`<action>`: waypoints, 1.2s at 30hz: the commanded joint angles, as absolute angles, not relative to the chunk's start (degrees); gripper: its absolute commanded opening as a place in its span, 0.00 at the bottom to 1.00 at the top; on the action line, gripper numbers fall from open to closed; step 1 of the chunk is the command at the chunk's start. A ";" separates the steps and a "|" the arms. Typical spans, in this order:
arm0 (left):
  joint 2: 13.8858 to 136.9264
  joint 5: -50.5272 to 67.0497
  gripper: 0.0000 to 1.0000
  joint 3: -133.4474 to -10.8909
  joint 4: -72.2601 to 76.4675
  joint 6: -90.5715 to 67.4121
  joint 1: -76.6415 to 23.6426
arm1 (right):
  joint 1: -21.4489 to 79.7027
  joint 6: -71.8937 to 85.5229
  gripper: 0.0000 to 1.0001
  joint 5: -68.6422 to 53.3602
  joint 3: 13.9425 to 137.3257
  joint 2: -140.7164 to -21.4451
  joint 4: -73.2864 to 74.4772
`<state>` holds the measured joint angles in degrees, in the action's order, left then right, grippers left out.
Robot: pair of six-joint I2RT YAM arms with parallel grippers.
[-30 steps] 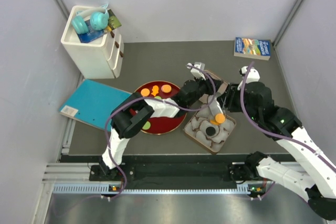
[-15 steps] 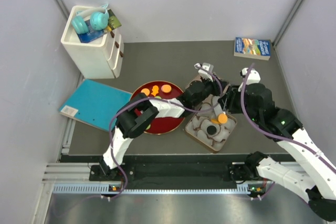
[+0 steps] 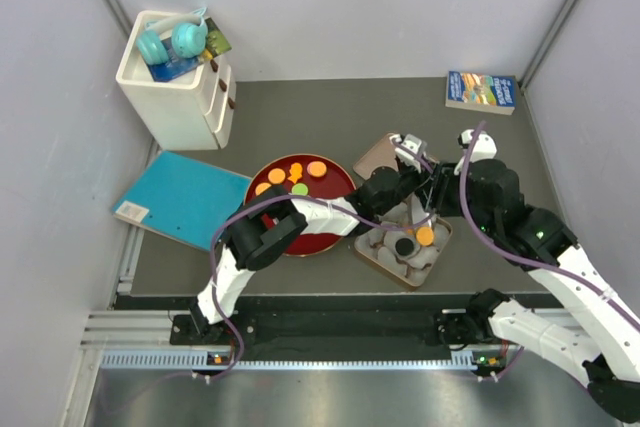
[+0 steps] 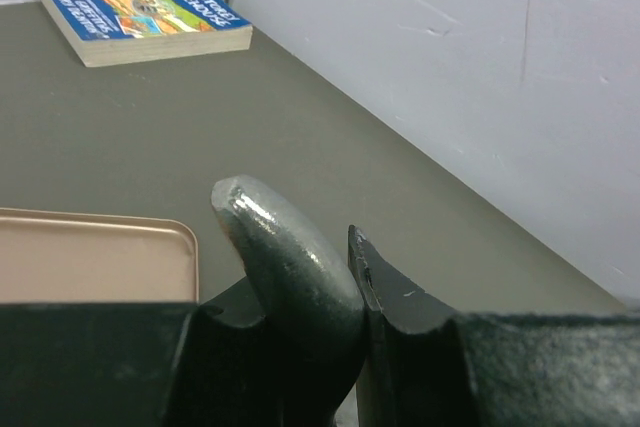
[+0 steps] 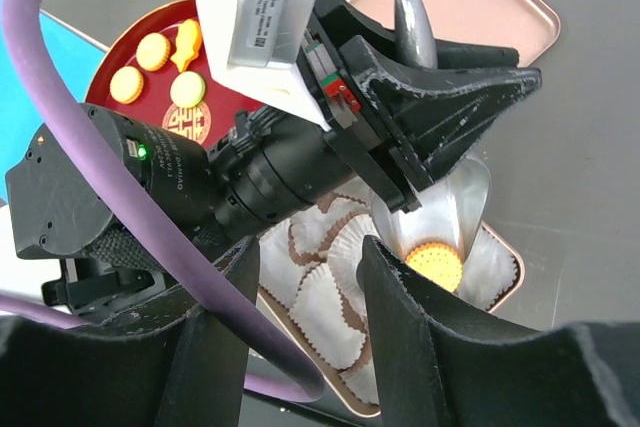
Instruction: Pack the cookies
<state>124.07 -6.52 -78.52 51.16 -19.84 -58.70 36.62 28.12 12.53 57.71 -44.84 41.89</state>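
Note:
My left gripper (image 3: 402, 187) (image 4: 335, 277) is shut on the handle of a silver spoon (image 5: 415, 22) (image 4: 285, 247). The spoon's bowl (image 5: 455, 207) tilts down into the tray (image 3: 362, 250) of white paper cups (image 5: 330, 307). An orange cookie (image 5: 435, 263) (image 3: 425, 235) lies at the bowl's lower tip over a cup; I cannot tell which one bears it. A black cookie (image 3: 404, 246) sits in a neighbouring cup. More orange cookies (image 3: 277, 176) and a green one (image 3: 299, 189) lie on the red plate (image 3: 320, 232). My right gripper (image 5: 305, 297) (image 3: 440, 192) hangs open above the tray, holding nothing.
The tray's tan lid (image 3: 373, 155) (image 4: 90, 257) lies just behind it. A book (image 3: 481, 90) (image 4: 140, 7) is at the back right, a white drawer box (image 3: 180, 97) at the back left, a blue book (image 3: 180, 197) left of the plate.
My left arm has moved slightly right over the tray, carrying the spoon. The orange cookie has shifted slightly right and nearer. The right arm has held still.

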 commanded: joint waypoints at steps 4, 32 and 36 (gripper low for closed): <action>119.53 -7.65 0.00 -77.87 58.45 -15.30 -58.62 | 36.91 28.30 0.46 12.39 57.13 -43.77 40.43; 113.29 -3.69 0.00 -73.83 59.33 -18.20 -61.26 | 36.83 29.44 0.46 11.34 56.25 -43.42 39.73; 112.41 -4.74 0.00 -72.25 59.85 -16.70 -61.26 | 36.91 29.71 0.46 11.16 55.99 -43.51 39.55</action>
<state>117.21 -4.56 -73.63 53.95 -19.51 -60.58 36.62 28.80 10.59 56.49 -43.94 41.60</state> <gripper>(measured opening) 0.261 0.458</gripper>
